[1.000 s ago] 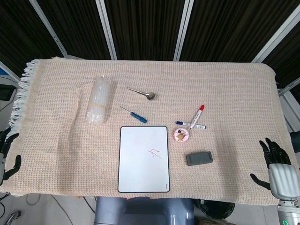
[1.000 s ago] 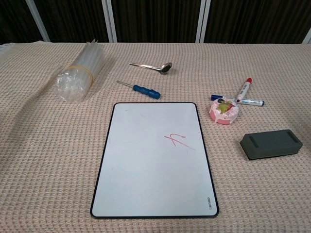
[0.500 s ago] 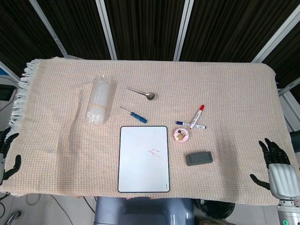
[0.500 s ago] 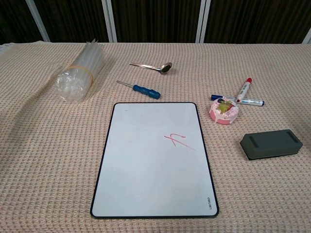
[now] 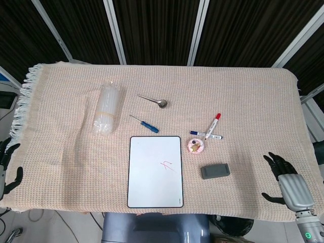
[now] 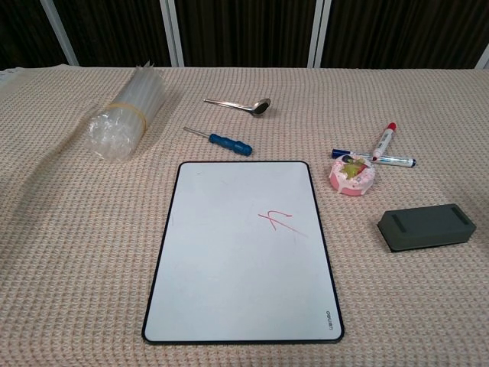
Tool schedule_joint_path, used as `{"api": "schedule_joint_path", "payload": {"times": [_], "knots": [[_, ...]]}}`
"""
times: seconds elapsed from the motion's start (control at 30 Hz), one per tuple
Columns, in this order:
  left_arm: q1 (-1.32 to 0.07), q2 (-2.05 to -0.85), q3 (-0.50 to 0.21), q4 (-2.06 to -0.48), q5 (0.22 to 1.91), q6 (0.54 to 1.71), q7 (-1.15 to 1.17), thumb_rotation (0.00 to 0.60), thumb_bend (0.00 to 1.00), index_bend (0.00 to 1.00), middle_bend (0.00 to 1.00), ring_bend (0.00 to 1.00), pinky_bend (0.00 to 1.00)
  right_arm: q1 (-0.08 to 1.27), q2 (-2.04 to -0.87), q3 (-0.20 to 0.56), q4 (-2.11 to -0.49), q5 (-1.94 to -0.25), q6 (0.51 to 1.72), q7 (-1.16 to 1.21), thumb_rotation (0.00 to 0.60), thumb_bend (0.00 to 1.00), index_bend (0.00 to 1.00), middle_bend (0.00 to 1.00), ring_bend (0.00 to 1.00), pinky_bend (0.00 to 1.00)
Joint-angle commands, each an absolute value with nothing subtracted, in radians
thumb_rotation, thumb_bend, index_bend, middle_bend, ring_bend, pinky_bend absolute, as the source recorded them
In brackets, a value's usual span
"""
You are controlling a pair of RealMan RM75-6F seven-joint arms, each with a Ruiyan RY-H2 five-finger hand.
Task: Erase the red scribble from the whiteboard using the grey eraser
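Right hand [image 5: 289, 188], grey-backed with black fingers spread and grasping nothing, at lower right of the head view over the cloth's edge, well apart from everything else. Left hand [image 5: 7, 167], black fingers apart and likewise released, at the far left edge, off the cloth.

Black-rimmed rectangular whiteboard [image 5: 154, 171] flat in the lower centre, bearing a small red scribble [image 5: 166, 164] right of its middle; in the chest view, board [image 6: 241, 252] and scribble [image 6: 282, 222] in the frame centre.

Grey block eraser [image 5: 215, 170] just right of the board, untouched; in the chest view at right of centre [image 6: 426, 226].

Pink round frosted doughnut toy [image 5: 196, 146] above the eraser, near the board's upper right corner. Red-capped marker [image 5: 213, 125] and blue-capped marker [image 5: 204, 134] crossed just above it.

Blue-handled screwdriver [image 5: 145, 124] above the board; metal spoon [image 5: 153, 100] higher still. Clear plastic bundle of straws [image 5: 108, 110], lying on its side, upper left of the board.

Beige woven tablecloth [image 5: 61, 111] beneath all.
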State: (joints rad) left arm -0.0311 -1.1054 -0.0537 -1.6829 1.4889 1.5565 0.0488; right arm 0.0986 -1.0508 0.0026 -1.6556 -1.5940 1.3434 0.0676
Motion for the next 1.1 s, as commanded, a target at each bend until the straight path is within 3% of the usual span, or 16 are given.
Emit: {"api": "schedule_joint_path", "payload": {"times": [0.03, 0.47, 0.73, 1.1], "knots": [[-0.031, -1.107, -0.054, -1.682, 1.487, 1.556, 0.052, 0.6, 0.48, 0.14, 0.01, 0.0, 0.04, 0.175, -1.03, 0.005, -1.635, -1.588, 1.234, 0.136, 0.6, 0.15, 0.02, 0.09, 0.07, 0.15], [-0.031, -1.102, -0.061, -1.686, 1.471, 1.553, 0.048, 0.6, 0.48, 0.14, 0.01, 0.0, 0.04, 0.327, -1.122, 0.038, -1.564, -1.541, 1.028, 0.124, 0.6, 0.22, 0.12, 0.2, 0.18, 0.21], [-0.032, -1.098, -0.064, -1.69, 1.458, 1.545, 0.046, 0.6, 0.48, 0.14, 0.01, 0.0, 0.04, 0.369, -1.194, 0.047, -1.532, -1.526, 1.004, 0.066, 0.6, 0.26, 0.22, 0.28, 0.26, 0.29], [-0.033, -1.102, -0.071, -1.692, 1.453, 1.55, 0.052, 0.6, 0.48, 0.14, 0.01, 0.0, 0.04, 0.395, -1.252, 0.032, -1.527, -1.512, 0.991, -0.005, 0.6, 0.27, 0.25, 0.31, 0.31, 0.36]]}}
